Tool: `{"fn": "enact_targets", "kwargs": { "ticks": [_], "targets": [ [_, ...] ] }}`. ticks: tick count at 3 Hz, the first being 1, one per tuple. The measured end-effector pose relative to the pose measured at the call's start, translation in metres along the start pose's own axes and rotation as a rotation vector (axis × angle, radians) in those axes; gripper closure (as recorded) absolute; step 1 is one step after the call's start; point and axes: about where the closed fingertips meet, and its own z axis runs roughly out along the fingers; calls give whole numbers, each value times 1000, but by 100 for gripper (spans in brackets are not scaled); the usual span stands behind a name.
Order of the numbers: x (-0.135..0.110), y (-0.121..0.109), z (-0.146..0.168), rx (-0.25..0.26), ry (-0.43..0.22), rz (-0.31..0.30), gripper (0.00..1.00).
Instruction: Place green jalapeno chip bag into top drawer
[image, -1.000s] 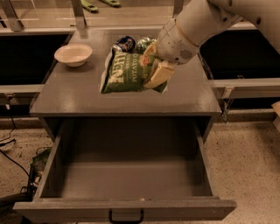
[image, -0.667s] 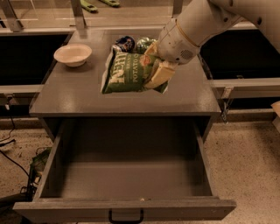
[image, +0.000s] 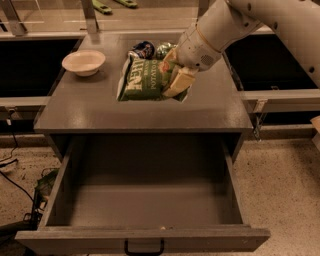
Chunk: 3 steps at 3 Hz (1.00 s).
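Observation:
The green jalapeno chip bag (image: 144, 80), with white lettering, is held up above the grey cabinet top (image: 100, 112) near its middle. My gripper (image: 175, 70) comes in from the upper right and its cream fingers (image: 181, 81) are closed over the bag's right end. The top drawer (image: 55, 200) is pulled fully open below the cabinet top. Its inside shows nothing in it, and its small black handle (image: 144, 248) is at the bottom edge of the view.
A white bowl (image: 83, 62) stands at the cabinet top's back left. A dark blue can (image: 143, 49) and a small shiny green packet (image: 162, 50) lie behind the bag. Cables (image: 15, 175) trail on the floor at the left.

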Motion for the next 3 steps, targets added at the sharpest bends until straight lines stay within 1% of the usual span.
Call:
{"fn": "enact_targets", "kwargs": {
  "ticks": [1,2,3],
  "targets": [
    [6,51,8,-31,-14,41,100],
    [3,49,6,-30,-10,26,100],
    [-4,73,-4,-5,-4,14,100]
  ]
}}
